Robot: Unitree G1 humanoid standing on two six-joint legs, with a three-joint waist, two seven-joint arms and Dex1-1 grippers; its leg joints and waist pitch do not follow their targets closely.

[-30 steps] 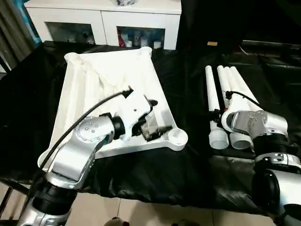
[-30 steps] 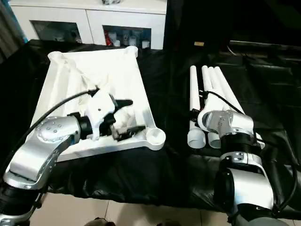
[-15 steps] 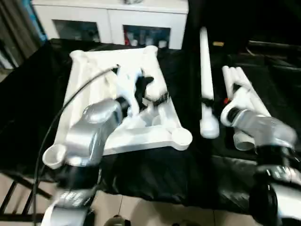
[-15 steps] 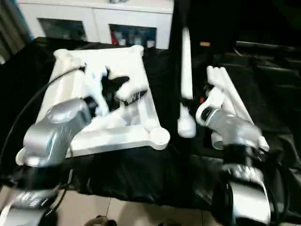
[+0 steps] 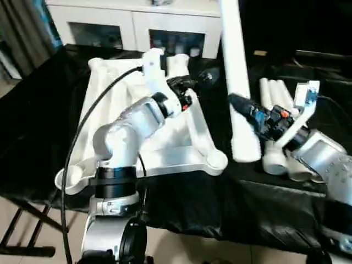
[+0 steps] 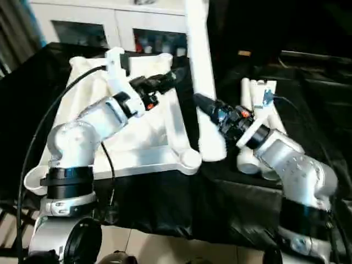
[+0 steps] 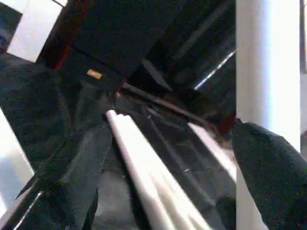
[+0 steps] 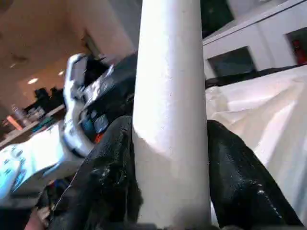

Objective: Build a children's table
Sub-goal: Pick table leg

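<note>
The children's table top (image 5: 118, 104) lies underside up on the black cloth, a round corner socket (image 5: 216, 160) at its near right. My right gripper (image 5: 240, 105) is shut on one white leg (image 5: 236, 66), holding it nearly upright; its wide lower end (image 5: 246, 150) hangs just right of that socket. In the right wrist view the black fingers (image 8: 237, 177) clasp the leg (image 8: 170, 96) on both sides. My left gripper (image 6: 163, 81) is open and empty, raised over the top's far right part, close to the held leg (image 7: 266, 62). The other legs (image 5: 276, 96) lie side by side to the right.
A white cabinet with glass doors (image 5: 132, 25) stands behind the table. The black cloth (image 5: 38, 110) covers the work surface and drops off at the near edge (image 5: 181, 220). A black cable (image 5: 82, 126) loops along my left arm.
My right gripper has lifted one leg off the pile and swung it upright beside the table top. My left arm has risen off the top toward the leg. The camera shifted too.
</note>
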